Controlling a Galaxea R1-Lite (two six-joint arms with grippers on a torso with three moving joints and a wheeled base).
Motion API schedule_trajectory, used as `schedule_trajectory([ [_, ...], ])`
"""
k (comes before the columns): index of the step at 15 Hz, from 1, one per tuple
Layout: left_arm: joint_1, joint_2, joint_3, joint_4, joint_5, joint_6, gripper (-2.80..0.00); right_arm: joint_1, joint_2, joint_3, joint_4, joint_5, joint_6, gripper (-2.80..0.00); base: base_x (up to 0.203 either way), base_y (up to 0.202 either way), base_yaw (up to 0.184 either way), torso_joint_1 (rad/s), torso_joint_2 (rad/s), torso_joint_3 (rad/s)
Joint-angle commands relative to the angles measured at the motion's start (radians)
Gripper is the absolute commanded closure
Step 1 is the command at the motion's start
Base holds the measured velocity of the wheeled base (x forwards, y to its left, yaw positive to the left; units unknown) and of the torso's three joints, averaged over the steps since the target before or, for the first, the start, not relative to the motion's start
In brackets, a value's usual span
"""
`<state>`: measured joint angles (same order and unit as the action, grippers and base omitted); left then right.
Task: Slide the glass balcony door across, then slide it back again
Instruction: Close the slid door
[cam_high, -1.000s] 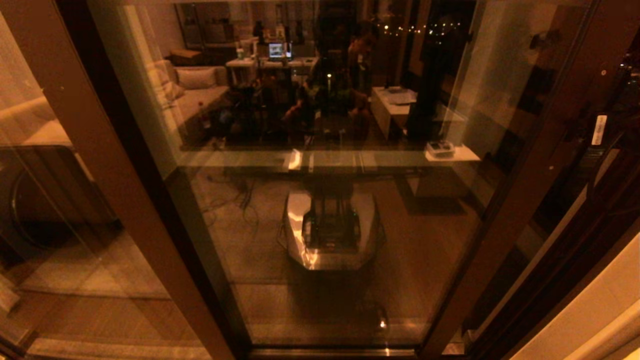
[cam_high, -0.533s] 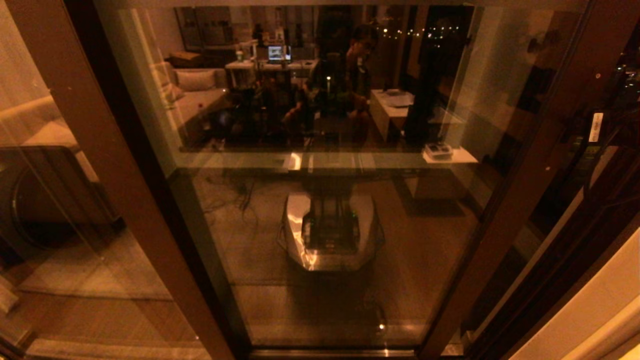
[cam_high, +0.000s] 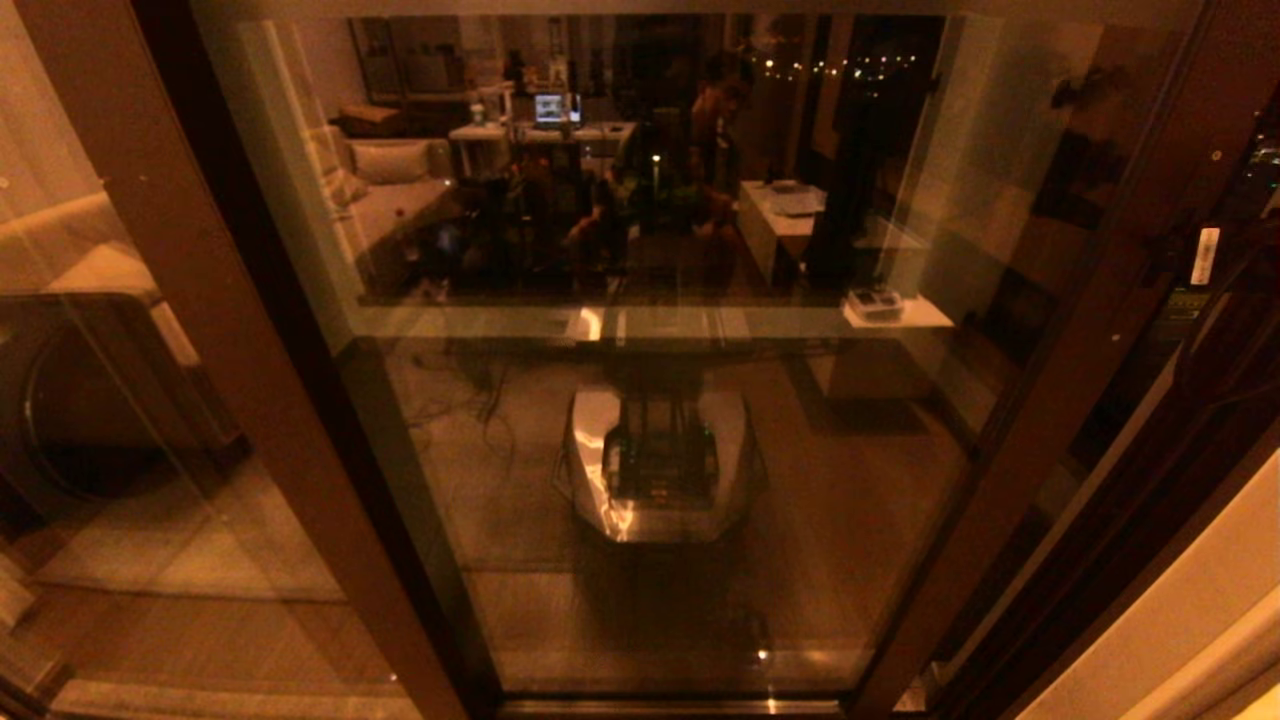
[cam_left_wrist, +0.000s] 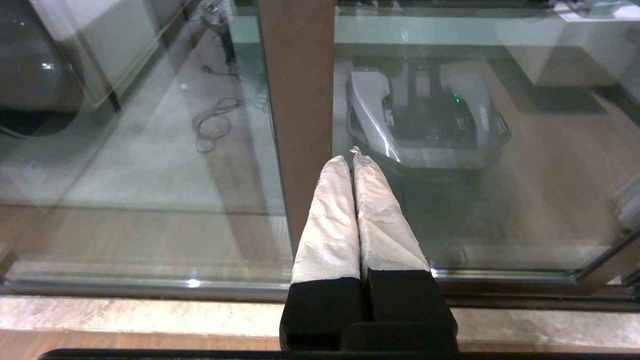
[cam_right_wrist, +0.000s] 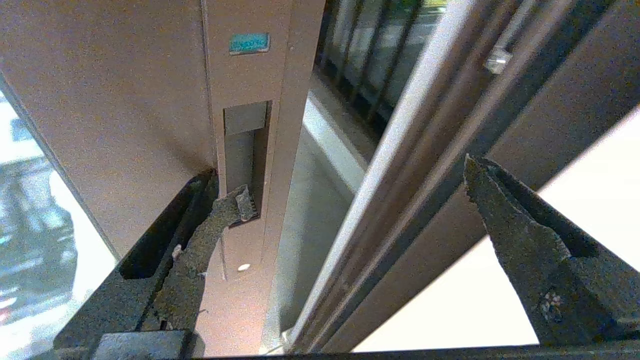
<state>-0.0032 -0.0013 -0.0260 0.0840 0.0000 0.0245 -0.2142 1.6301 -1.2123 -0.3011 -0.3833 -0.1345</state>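
Right pincer (cam_right_wrist: 350, 185) spread wide at the glass balcony door (cam_high: 660, 400), one fingertip (cam_right_wrist: 242, 202) hooked in the recessed handle (cam_right_wrist: 244, 150) of the door's right upright. Left pincer (cam_left_wrist: 354, 157) pressed shut, parked low before the door's left upright, holding nothing.

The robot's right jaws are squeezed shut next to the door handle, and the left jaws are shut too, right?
Not quite. The right wrist view shows the right gripper with jaws wide open, one fingertip at the recessed handle of the glass balcony door. The left gripper is indeed shut.
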Motion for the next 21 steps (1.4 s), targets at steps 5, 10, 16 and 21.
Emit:
schedule_trajectory([
  [5, 0.0, 0.0, 0.0, 0.0, 0.0, 0.0, 0.0, -0.065, 0.029, -0.002, -0.003, 0.011, -0.012, -2.8, 0.0, 0.0, 0.0, 0.0, 0.0, 0.0],
  [10, 0.0, 0.0, 0.0, 0.0, 0.0, 0.0, 0.0, -0.064, -0.145, 0.047, 0.046, 0.072, -0.013, -2.8, 0.0, 0.0, 0.0, 0.0, 0.0, 0.0],
  [16, 0.0, 0.0, 0.0, 0.0, 0.0, 0.0, 0.0, -0.044, -0.298, 0.065, 0.159, 0.078, -0.021, -2.8, 0.0, 0.0, 0.0, 0.0, 0.0, 0.0],
  [21, 0.0, 0.0, 0.0, 0.0, 0.0, 0.0, 0.0, -0.044, -0.306, 0.068, 0.211, 0.077, -0.037, 0.0, 0.0, 0.0, 0.0, 0.0, 0.0, 0.0],
])
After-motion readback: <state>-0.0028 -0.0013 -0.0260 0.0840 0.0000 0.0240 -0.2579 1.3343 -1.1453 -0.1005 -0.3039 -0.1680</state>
